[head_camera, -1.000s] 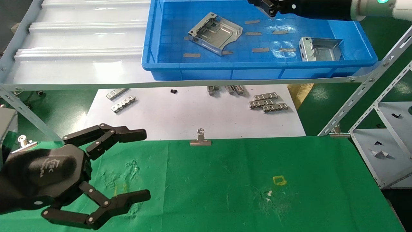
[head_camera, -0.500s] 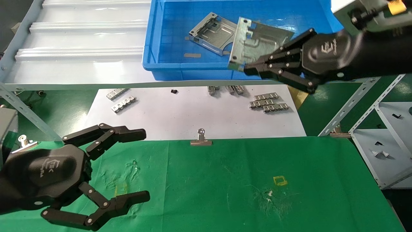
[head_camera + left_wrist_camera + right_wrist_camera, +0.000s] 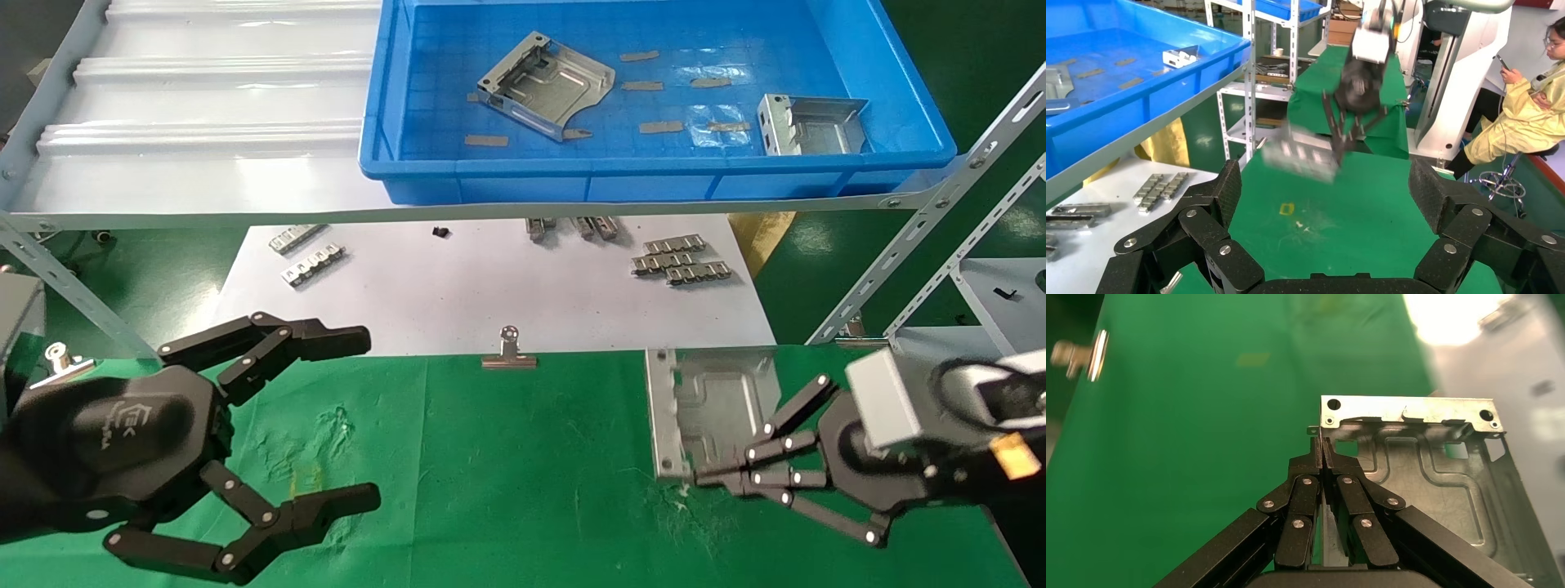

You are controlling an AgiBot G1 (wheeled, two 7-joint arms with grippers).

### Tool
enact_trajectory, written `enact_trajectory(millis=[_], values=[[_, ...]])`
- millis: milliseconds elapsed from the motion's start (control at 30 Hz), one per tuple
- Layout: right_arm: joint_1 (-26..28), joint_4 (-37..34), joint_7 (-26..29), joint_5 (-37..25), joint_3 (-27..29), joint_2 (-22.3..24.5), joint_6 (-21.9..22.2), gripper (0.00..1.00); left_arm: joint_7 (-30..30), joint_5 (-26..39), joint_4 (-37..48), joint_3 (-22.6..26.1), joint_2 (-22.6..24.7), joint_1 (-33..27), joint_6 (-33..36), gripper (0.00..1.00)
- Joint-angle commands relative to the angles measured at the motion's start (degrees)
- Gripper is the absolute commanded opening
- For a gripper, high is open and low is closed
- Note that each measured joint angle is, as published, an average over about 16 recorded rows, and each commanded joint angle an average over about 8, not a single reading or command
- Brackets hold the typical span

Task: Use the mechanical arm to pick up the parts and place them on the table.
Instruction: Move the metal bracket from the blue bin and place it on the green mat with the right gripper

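- Since half a second ago, our right gripper [image 3: 719, 478] carried one bracket [image 3: 711, 404] from the blue tray [image 3: 654, 175] to the green table [image 3: 531, 474], fingers clenched on its rim.
- Two brackets [image 3: 546, 82] remain in the tray.
- Our left gripper [image 3: 327, 420] hovers splayed, near the binder clip [image 3: 509, 353].

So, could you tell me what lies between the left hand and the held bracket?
Only bare green table in the head view, between left hand and bracket.
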Motion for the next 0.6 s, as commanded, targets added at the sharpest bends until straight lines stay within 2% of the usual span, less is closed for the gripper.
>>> enact_trajectory(millis=[33, 300, 600], values=[[-0.95, -0.95, -2.20, -1.29, -2.91, -0.55, 0.16, 0.00, 0.00, 0.00, 0.00, 0.00, 0.00, 0.00, 0.00, 1.00], [-0.35, -15.64, -12.36, -10.49, -10.79, -10.41, 1.10, 0.00, 0.01, -0.01, 0.00, 0.02, -0.01, 0.00, -0.01, 1.00], [0.28, -31.34, -21.75, -12.20, -11.98, -17.75, 3.67, 0.00, 0.02, -0.03, 0.00, 0.04, -0.02, -0.01, -0.02, 1.00]])
